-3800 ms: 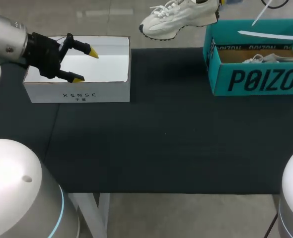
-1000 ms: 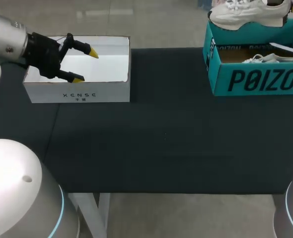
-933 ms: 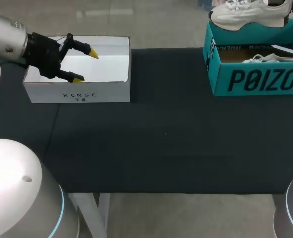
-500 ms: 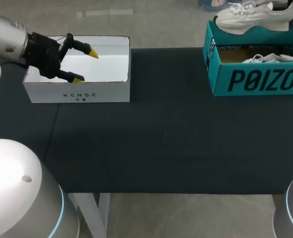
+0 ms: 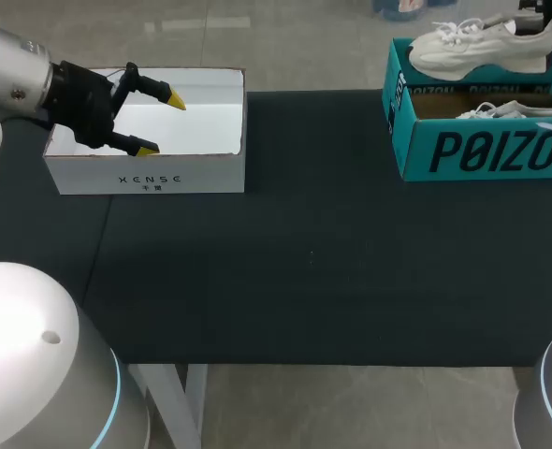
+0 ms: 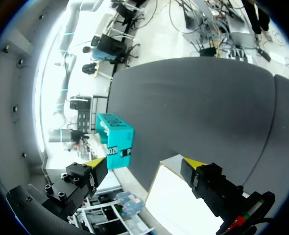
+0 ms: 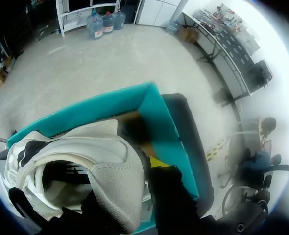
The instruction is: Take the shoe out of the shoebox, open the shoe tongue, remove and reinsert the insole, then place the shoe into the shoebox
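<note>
The dark table (image 5: 304, 262) lies nearest. At its far left stands an open-topped white box (image 5: 150, 178). The left gripper (image 5: 161, 123) hangs over the box with its fingers spread wide, touching nothing. At far right sits the teal shoebox (image 5: 482, 150), with a second shoe (image 5: 501, 110) lying inside. Over the shoebox's far rim hangs the white shoe (image 5: 477, 51), roughly level, toe to the left and heel to the right. The right gripper (image 7: 134, 174) is clamped on the heel, with one yellow tip showing just beside it.

Black table (image 5: 313, 281) — matte, dark
</note>
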Action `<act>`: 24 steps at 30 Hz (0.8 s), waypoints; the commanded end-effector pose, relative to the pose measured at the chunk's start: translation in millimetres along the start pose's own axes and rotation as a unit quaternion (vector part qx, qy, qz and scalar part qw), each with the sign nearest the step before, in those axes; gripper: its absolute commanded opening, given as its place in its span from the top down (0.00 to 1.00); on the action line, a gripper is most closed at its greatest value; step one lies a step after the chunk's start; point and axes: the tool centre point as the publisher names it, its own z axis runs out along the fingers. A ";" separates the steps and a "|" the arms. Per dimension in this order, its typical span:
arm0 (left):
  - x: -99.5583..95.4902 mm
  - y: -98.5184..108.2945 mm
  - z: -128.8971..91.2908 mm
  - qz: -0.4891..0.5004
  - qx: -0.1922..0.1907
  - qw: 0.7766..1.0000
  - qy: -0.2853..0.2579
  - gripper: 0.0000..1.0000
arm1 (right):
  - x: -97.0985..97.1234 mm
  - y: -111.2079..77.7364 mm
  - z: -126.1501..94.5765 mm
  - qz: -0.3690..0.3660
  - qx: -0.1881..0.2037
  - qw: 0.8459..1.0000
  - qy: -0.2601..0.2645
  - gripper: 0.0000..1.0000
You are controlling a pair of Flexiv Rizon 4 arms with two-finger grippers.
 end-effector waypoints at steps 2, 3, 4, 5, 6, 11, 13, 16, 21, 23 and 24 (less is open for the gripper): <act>-0.5 0.2 -0.2 0.000 0.000 1.000 0.002 0.00 | 0.5 1.9 13.9 -0.004 0.008 1.000 0.000 1.00; -0.5 0.2 -0.2 0.000 0.000 1.000 0.002 0.00 | 0.7 1.3 16.2 -0.005 0.010 1.000 0.000 1.00; -0.5 0.2 -0.2 0.000 0.000 1.000 0.002 0.00 | 1.0 0.7 18.5 -0.006 0.012 1.000 0.000 1.00; -0.5 0.2 -0.2 0.000 0.000 1.000 0.002 0.00 | 1.5 0.2 20.9 -0.006 0.013 1.000 0.000 1.00; -0.5 0.2 -0.2 0.000 0.000 1.000 0.002 0.00 | 1.9 -0.2 23.4 -0.006 0.013 1.000 0.000 1.00; -0.5 0.2 -0.2 0.000 0.000 1.000 0.002 0.00 | 4.2 1.8 39.2 -0.003 0.020 1.000 -0.002 1.00; -0.5 0.2 -0.2 0.000 0.000 1.000 0.002 0.00 | 4.2 3.3 44.1 -0.002 0.023 1.000 0.000 1.00; -0.5 0.2 -0.2 0.000 0.000 1.000 0.002 0.00 | 4.1 5.1 51.8 -0.001 0.027 1.000 0.001 1.00; -0.5 0.2 -0.2 0.000 0.000 1.000 0.002 0.00 | 3.5 5.5 63.8 -0.005 0.029 1.000 -0.001 1.00; -0.5 0.2 -0.2 0.000 0.000 1.000 0.002 0.00 | 3.8 5.9 69.7 -0.007 0.030 1.000 0.000 1.00; -0.5 0.2 -0.2 0.000 0.000 1.000 0.002 0.00 | 4.1 6.0 72.3 -0.007 0.031 0.999 -0.001 1.00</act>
